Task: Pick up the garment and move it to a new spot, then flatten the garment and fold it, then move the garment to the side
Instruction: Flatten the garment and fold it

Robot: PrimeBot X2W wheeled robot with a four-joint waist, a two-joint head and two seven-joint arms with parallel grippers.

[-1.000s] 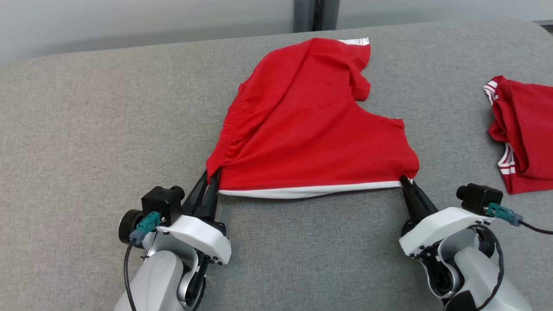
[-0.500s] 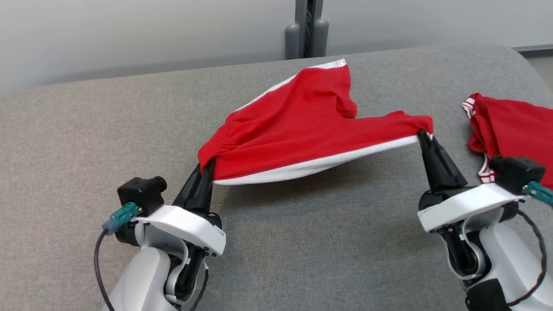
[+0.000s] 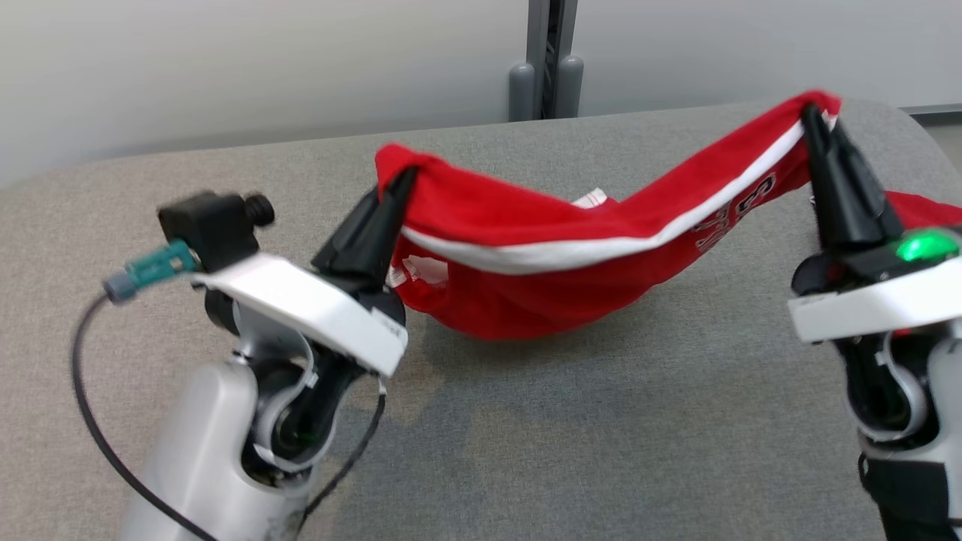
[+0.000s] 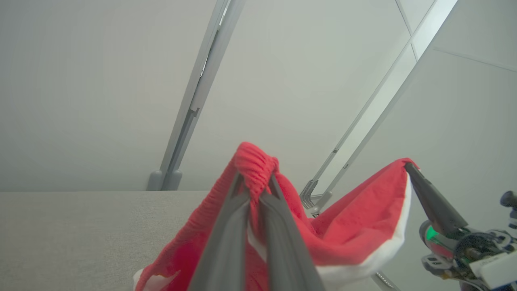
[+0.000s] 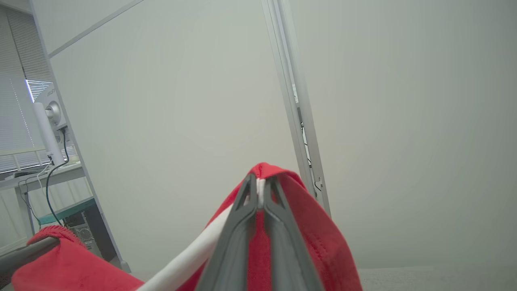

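— The grey woven tabletop looks flat and grippy. How will the red garment handle?
— It's a soft, light, limp knit. Left fingers clamp its gathered waistband and right fingers pinch the white-trimmed hem corner. It sags between them like a hammock. Those edges make good holds.

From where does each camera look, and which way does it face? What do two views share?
Head view: on the head, facing down at the grey surface; shows left tool and right tool shut on the garment.
Left wrist view: on the left wrist, facing the wall; own fingers and right tool show.
Right wrist view: on the right wrist, facing the wall; own fingers show.
Wrist views share the wall and garment.
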